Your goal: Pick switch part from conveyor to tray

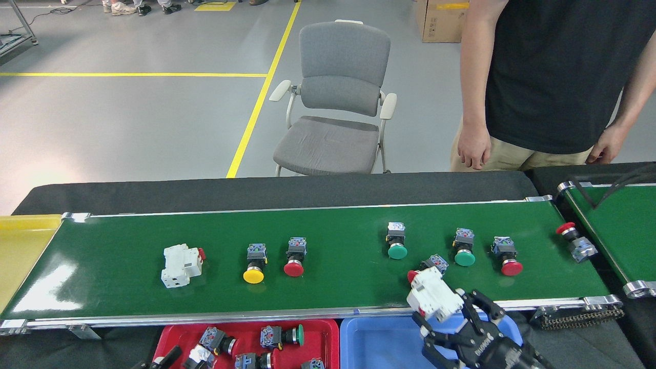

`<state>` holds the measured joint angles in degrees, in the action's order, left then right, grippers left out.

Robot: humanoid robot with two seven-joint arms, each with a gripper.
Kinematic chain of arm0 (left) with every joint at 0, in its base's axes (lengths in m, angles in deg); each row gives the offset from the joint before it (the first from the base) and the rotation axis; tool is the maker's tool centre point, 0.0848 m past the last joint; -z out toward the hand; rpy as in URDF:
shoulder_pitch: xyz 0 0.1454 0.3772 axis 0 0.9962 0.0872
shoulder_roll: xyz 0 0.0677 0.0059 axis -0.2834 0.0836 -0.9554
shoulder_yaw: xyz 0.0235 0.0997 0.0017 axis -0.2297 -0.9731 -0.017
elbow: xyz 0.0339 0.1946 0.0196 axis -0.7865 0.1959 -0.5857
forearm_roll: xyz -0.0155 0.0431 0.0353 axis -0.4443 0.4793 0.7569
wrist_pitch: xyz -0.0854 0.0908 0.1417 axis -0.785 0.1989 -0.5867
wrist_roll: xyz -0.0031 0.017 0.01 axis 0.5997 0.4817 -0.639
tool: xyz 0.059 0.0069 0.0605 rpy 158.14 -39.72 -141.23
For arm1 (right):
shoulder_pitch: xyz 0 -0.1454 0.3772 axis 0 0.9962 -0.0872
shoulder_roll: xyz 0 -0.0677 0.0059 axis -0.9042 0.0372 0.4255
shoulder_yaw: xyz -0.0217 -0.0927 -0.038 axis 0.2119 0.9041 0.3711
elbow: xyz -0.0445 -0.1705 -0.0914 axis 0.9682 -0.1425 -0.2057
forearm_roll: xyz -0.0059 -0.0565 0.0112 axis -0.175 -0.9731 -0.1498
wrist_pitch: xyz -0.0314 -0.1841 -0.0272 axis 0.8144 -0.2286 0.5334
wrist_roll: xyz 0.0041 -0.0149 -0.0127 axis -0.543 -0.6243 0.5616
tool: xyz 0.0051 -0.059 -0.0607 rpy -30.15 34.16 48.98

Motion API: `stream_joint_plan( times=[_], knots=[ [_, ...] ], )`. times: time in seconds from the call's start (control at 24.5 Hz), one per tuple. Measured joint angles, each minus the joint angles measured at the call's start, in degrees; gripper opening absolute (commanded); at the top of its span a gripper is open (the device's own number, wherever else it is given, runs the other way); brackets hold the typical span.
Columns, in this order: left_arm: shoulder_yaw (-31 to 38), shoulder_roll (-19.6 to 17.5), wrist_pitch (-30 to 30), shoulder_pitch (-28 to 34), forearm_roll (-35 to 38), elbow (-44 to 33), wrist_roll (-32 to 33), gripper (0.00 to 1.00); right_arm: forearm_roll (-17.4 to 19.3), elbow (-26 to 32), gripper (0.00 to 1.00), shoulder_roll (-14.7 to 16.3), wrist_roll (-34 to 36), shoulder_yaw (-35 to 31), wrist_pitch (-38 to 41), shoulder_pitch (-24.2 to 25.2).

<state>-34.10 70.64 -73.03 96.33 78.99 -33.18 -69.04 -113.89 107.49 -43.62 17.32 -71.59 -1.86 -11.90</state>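
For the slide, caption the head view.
Right gripper lifts a white breaker off the conveyor toward the blue tray.

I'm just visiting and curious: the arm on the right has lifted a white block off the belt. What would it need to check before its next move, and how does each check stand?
1. Grip on the white block: right gripper is shut on it; ok.
2. Block off the green belt: lifted past the near rail; ok.
3. Blue tray below has bare room; ok.
4. Nearest red button not caught by the block: they overlap in this view; cannot tell.
5. Person's hand away from the belt: ok.
6. Left gripper out of the way: low over the red tray, barely visible; cannot tell.
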Motion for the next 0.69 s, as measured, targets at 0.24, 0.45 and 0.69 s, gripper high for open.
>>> stream_joint_plan(
  times=[0.24,0.45,0.69],
  knots=[
    [7.6,1.9,10.2,-5.7,0.2,2.5,-0.3,1.0,0.2,-2.7,0.98,-7.0,-1.0,-10.3,-1.2,1.6],
    [9.9,-2.9,16.2,-8.1,-0.1,8.9,-0.3,1.0,-0.3,-0.2,0.96,-14.0,-4.7,-11.4,-20.8,1.8],
    [9.6,-3.2,16.8,-12.1,-0.1,12.9,-0.5,1.0,-1.4,1.9,0.96,-14.0,-5.5,-8.1,-33.9,0.5]
  ],
)
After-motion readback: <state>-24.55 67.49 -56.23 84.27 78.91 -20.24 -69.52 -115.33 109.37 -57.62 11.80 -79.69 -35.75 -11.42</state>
